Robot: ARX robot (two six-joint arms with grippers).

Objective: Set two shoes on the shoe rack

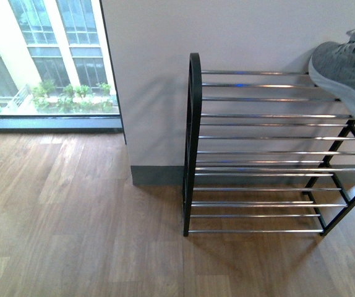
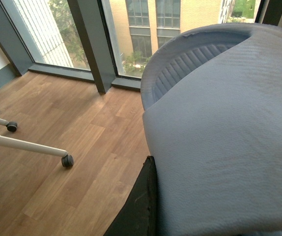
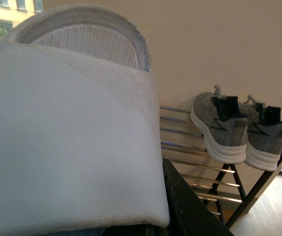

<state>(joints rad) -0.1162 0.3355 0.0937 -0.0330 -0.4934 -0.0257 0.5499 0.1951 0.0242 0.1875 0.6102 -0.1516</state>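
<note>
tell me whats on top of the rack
Two grey sneakers stand side by side on the shoe rack, at its top shelf's right end. A white slide blocks the right wrist view of the rest.

the 2 shoes (image 3: 222, 130) are grey with white soles and dark zigzag stripes. the shoe rack (image 1: 193, 142) is black with silver bars.

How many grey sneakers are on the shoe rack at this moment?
2. Both stand side by side on the top shelf of the shoe rack, right end: inner sneaker, outer sneaker. Front view shows only one, cut by the frame edge.
</note>
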